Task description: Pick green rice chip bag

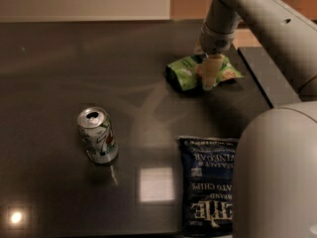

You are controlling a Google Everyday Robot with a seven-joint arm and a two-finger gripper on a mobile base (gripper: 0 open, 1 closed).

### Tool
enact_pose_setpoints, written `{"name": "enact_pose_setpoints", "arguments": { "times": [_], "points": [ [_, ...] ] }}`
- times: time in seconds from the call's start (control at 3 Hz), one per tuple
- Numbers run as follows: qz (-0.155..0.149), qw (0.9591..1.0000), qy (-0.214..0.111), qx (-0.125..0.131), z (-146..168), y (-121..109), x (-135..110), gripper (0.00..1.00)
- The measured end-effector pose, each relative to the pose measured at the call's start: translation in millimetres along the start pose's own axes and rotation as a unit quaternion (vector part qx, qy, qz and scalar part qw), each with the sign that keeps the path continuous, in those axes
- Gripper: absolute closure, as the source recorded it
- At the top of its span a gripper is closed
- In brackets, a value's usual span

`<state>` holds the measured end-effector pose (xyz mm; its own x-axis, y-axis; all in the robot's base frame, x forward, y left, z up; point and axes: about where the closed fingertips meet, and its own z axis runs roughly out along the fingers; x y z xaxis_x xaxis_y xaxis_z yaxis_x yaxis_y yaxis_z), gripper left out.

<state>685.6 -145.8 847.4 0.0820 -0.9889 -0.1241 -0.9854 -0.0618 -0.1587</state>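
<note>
The green rice chip bag [184, 73] lies on the dark table [74, 58] at the back right, glossy and wrinkled. My gripper [208, 77] points down from the grey arm, right over the bag's middle-right part. It is at or touching the bag's surface and hides part of it. The bag rests on the table.
A silver soda can [97, 135] stands at the left middle. A dark blue Kettle chips bag [208, 182] lies at the front, right of centre. A large grey part of the arm [277, 177] fills the lower right. The table's right edge runs near the green bag.
</note>
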Motion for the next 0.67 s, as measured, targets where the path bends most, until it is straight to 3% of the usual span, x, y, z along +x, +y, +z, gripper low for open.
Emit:
{"name": "enact_pose_setpoints", "arguments": {
  "times": [0.67],
  "points": [
    [-0.006,0.9999,-0.015,-0.003,-12.2,2.0,-14.4,0.64]
  ]
}}
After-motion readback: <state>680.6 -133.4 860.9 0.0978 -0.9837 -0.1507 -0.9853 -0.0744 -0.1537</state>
